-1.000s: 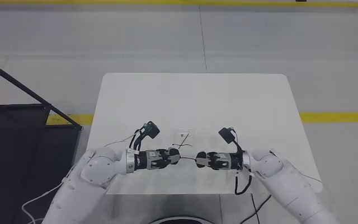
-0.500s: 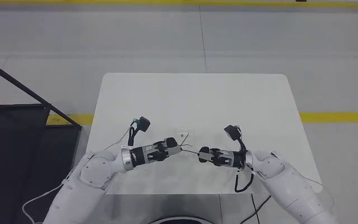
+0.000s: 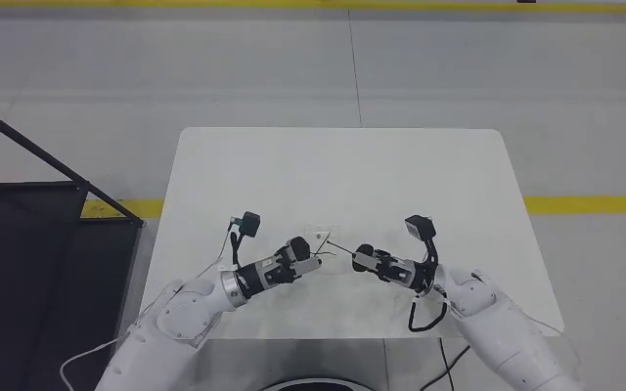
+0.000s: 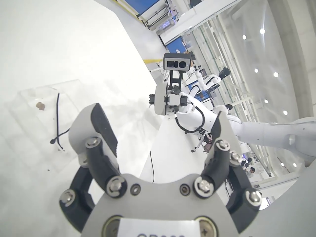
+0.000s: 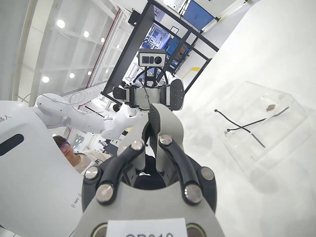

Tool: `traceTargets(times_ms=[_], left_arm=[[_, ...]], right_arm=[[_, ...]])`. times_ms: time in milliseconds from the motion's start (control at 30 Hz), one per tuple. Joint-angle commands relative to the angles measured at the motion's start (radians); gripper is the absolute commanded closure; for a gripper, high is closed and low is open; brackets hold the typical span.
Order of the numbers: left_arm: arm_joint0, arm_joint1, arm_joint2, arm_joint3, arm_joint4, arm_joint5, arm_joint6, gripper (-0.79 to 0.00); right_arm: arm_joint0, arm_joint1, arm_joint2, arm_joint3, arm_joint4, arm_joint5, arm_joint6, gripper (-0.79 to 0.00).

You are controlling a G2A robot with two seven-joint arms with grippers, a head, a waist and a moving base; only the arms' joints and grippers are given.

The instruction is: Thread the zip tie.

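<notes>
Top view: two robot arms facing each other over a zip tie, low above a white table

Both arms are hovering over the table (image 3: 440,176), tips pointing at each other beside a clear tray (image 3: 321,235). The right gripper (image 5: 153,107) is pressing its fingers together on a thin black zip tie (image 3: 340,251), whose free end is poking toward the left gripper (image 4: 159,114). That left pincer is gaping wide, holding and touching nothing. Two spare ties (image 5: 243,127) are lying crossed in the tray.

The threading looks to be under way but not finished; whether the strap is passing through its head is too fine to tell. The next move seems to call for the left pincer closing on the loose end, lined up squarely, since so thin a strap is apt to bend aside.
</notes>
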Motion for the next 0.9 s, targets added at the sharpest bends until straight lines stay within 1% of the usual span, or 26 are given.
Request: traceTargets(times_ms=[0,233,333,400,533,700,800,867], left_arm=[[0.000,0.000,0.000,0.000,-0.001,0.000,0.000,-0.785],[0.000,0.000,0.000,0.000,-0.001,0.000,0.000,-0.785],[0.010,-0.004,0.007,-0.001,0.042,0.007,0.055,-0.785],[0.015,-0.010,0.022,0.000,0.096,0.014,0.123,-0.785],[0.013,-0.027,0.072,0.012,0.196,-0.001,0.264,-0.785],[0.001,-0.052,0.134,0.045,0.292,-0.037,0.445,-0.785],[-0.004,-0.065,0.163,0.067,0.314,-0.043,0.524,-0.785],[-0.010,-0.073,0.178,0.079,0.341,-0.035,0.561,-0.674]], right_arm=[[0.000,0.000,0.000,0.000,0.000,0.000,0.000,0.000],[-0.002,0.000,0.000,-0.003,0.000,0.005,-0.005,0.000],[-0.011,-0.004,0.005,-0.027,-0.025,0.054,-0.041,0.000],[-0.015,-0.008,0.007,-0.032,-0.040,0.086,-0.070,0.000],[-0.018,-0.015,0.007,-0.042,-0.046,0.121,-0.092,0.000],[-0.022,-0.020,0.014,-0.048,-0.052,0.141,-0.095,0.000],[-0.026,-0.022,0.016,-0.052,-0.044,0.142,-0.081,0.000],[-0.027,-0.024,0.018,-0.050,-0.040,0.142,-0.071,0.000]])
